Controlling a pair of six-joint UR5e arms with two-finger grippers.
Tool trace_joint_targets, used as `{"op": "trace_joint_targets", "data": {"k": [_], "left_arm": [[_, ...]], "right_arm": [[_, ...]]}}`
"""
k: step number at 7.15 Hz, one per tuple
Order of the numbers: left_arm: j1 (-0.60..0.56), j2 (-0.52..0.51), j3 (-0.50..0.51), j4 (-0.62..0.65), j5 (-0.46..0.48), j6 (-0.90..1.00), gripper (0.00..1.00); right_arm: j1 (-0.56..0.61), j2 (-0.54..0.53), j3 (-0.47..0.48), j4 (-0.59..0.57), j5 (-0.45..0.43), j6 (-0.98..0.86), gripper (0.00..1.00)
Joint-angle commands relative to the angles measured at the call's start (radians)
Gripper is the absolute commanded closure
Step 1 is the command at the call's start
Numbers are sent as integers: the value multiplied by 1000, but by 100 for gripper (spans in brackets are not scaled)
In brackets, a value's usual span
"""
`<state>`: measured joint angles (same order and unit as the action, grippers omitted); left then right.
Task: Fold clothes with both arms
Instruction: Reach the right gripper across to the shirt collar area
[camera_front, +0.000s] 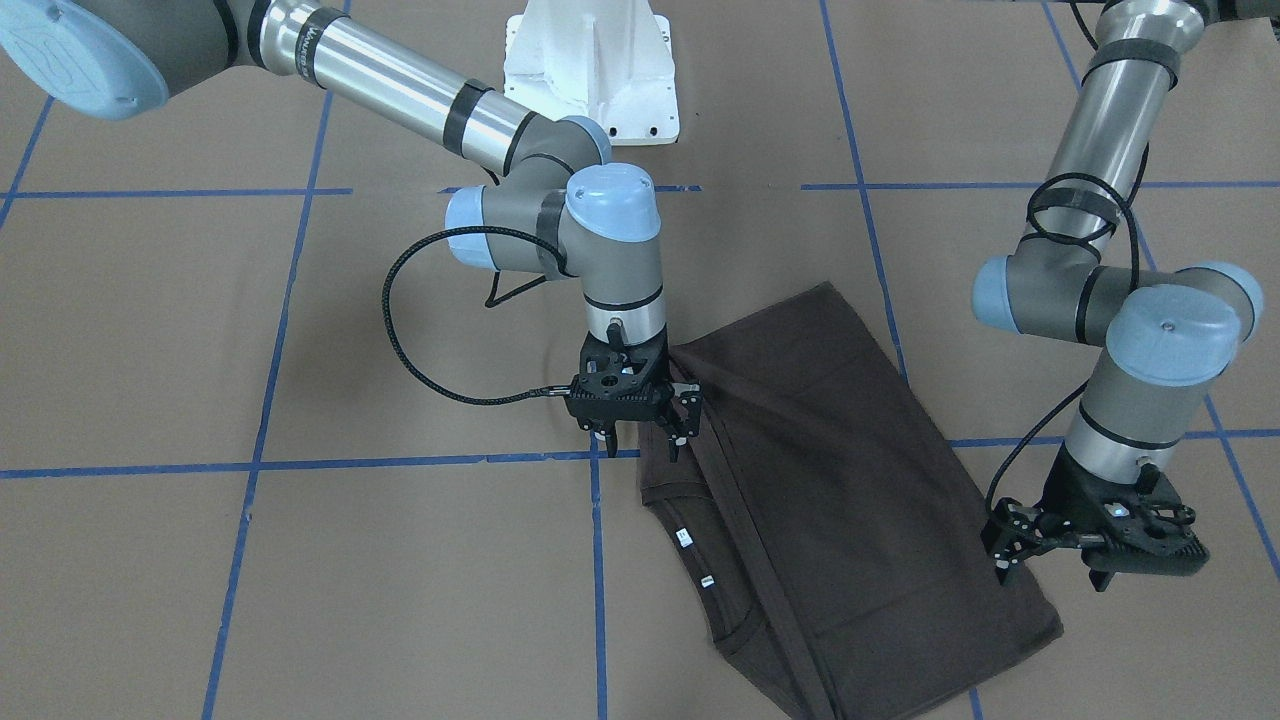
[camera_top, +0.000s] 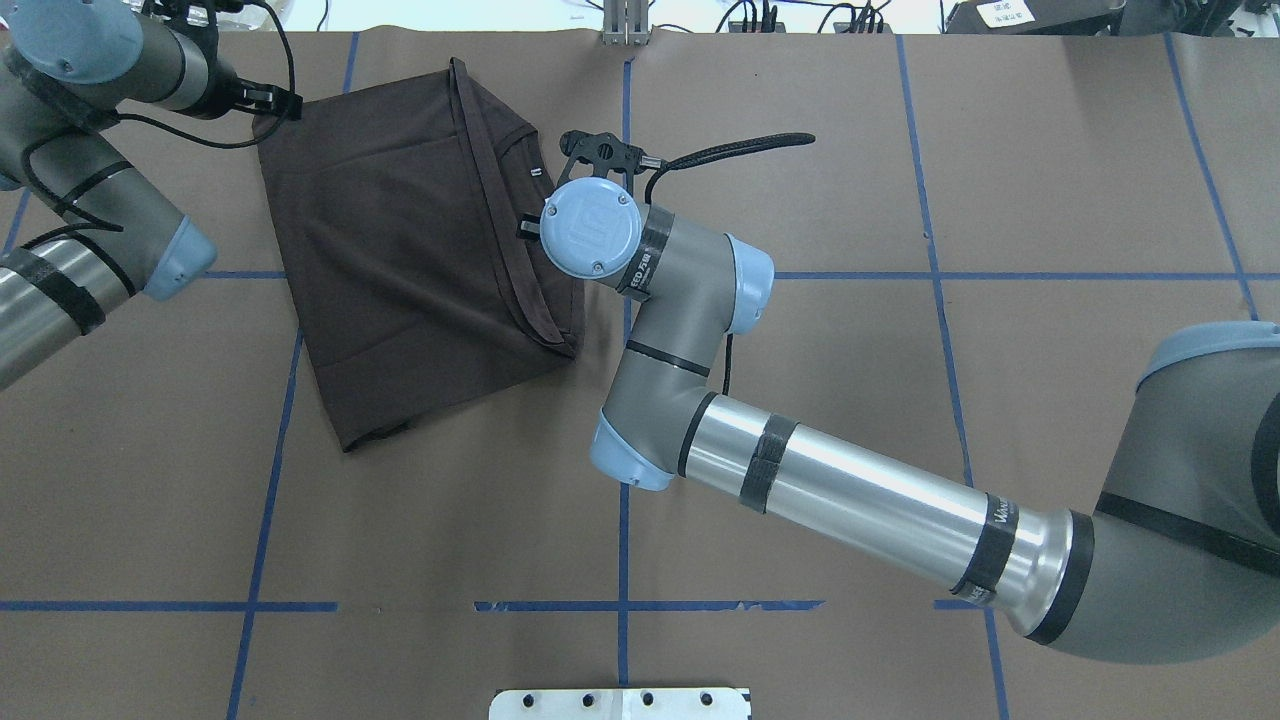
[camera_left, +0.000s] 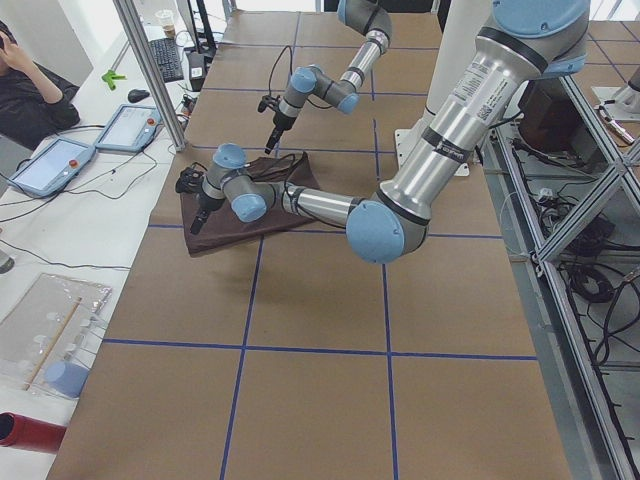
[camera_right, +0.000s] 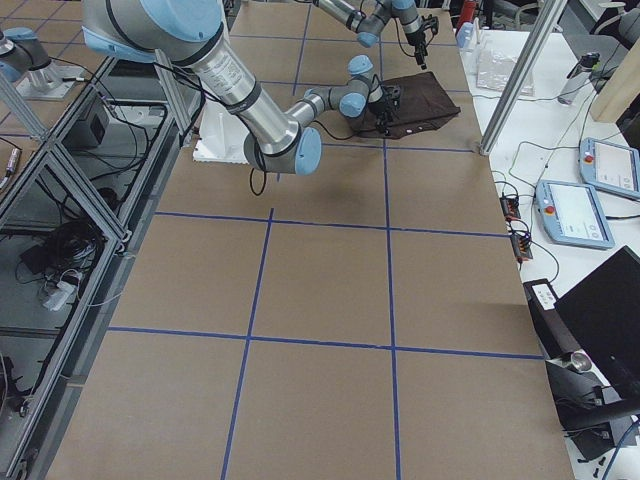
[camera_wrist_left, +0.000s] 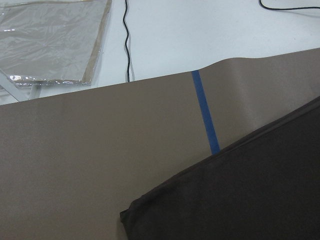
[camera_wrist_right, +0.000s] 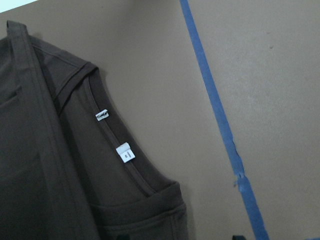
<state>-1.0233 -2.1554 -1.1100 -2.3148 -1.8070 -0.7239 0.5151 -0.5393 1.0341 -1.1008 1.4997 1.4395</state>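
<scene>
- left gripper (camera_front: 1052, 572): jaws spread, empty, at shirt's corner.
- shirt (camera_top: 400, 250): part-folded, flat on table (camera_top: 850, 420) between grippers. Likely light, limp, saggy; best pinched at edge corners, through both layers.
- right gripper (camera_front: 642, 440): jaws spread, empty, beside collar (camera_wrist_right: 131, 167).

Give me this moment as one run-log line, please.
T-shirt: partly folded, flat | left gripper: open, at shirt edge | right gripper: open, at opposite edge

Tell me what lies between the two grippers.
Only the folded T-shirt fills the stretch between the right gripper and the left gripper; the exterior front-facing view shows this best.
</scene>
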Motion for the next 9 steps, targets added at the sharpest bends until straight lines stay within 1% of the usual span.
{"op": "trace_joint_targets", "data": {"k": [1, 2, 4, 6, 9], "left_arm": [[2, 0, -1, 0, 0, 0, 0], [2, 2, -1, 0, 0, 0, 0], [3, 14, -1, -2, 0, 0, 0], [2, 15, -1, -2, 0, 0, 0], [3, 15, -1, -2, 0, 1, 0]], "right_arm": [[-27, 24, -47, -1, -31, -22, 49], [-30, 24, -51, -1, -36, -74, 49], [-41, 24, -61, -1, -68, -114, 49], [-46, 24, -65, -1, -79, -125, 49], [-52, 24, -69, -1, -93, -125, 65]]}}
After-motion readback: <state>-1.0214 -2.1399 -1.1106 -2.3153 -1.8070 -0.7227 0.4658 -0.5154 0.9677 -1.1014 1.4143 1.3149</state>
